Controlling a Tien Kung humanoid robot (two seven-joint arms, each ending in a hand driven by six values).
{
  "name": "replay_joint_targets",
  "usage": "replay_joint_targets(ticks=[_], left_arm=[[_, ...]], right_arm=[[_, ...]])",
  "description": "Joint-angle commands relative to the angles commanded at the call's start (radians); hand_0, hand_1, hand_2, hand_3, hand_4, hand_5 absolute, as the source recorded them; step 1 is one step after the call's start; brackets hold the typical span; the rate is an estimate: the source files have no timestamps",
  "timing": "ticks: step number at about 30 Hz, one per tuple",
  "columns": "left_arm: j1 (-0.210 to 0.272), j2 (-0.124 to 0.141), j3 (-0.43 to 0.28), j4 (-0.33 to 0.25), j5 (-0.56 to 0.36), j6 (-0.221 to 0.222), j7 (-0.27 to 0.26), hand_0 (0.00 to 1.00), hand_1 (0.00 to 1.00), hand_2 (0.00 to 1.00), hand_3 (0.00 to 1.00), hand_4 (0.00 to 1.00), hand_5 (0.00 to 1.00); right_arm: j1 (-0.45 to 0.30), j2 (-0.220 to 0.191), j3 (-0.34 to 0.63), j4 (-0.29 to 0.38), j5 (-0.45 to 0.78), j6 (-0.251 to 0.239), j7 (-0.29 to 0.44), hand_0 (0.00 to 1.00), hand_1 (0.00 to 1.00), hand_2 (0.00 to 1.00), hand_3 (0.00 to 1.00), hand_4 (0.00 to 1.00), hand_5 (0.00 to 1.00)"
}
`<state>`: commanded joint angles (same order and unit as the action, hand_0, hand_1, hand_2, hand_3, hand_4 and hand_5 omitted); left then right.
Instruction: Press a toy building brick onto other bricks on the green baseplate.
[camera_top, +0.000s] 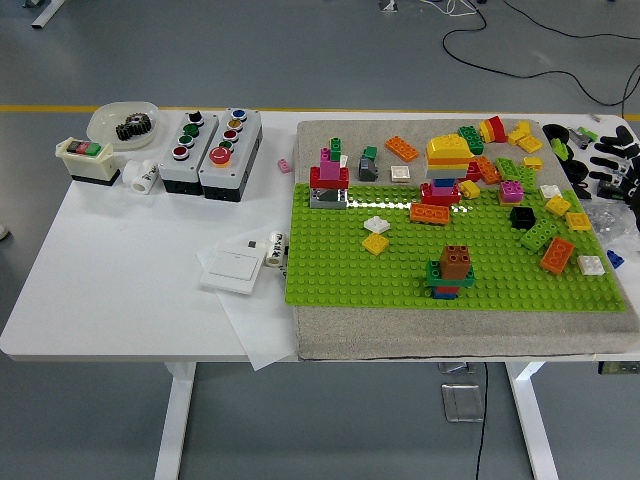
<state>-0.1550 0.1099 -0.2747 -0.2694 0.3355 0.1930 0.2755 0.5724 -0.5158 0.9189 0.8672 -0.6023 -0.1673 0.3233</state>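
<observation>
The green baseplate lies on a grey mat on the right half of the table. Near its front stands a small stack with a brown brick on top of green, red and blue ones. A taller stack topped with yellow and orange bricks rises at the back. At the back left is a pink and red tower. Loose bricks dot the plate: a yellow one, a white one and an orange one. My right hand hovers over the table's right edge, its black fingers spread and empty.
More loose bricks crowd the plate's right side and back edge, among them an orange one and a black one. Left of the mat are two button boxes, a bowl with a gear, a switch box and a white switch plate.
</observation>
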Motion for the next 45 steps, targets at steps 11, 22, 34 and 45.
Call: replay_joint_targets(ticks=[11,22,34,45], left_arm=[[0.003,0.003,-0.008,0.0,0.015,0.0,0.006,0.503,0.583,0.692,0.674,0.72,0.789],[0.005,0.003,-0.005,0.0,0.013,-0.001,0.005,0.502,0.581,0.692,0.674,0.717,0.794],[0.003,-0.004,0.021,0.007,-0.035,0.003,-0.012,0.503,0.58,0.688,0.675,0.716,0.793],[0.009,-0.006,0.046,0.011,-0.077,0.008,-0.026,0.501,0.577,0.687,0.675,0.717,0.792]], right_arm=[[0.044,0.001,0.002,-0.093,-0.385,-0.066,-0.057,0.689,0.674,0.709,0.613,0.892,0.495],[0.05,-0.005,0.008,-0.157,-0.853,-0.07,-0.079,0.697,0.664,0.705,0.615,0.87,0.394],[0.072,-0.001,-0.047,-0.151,-1.098,-0.006,-0.111,0.734,0.695,0.73,0.697,0.967,0.369],[0.12,0.009,-0.113,-0.047,-1.088,0.054,-0.304,0.685,0.634,0.687,0.723,0.998,0.405]])
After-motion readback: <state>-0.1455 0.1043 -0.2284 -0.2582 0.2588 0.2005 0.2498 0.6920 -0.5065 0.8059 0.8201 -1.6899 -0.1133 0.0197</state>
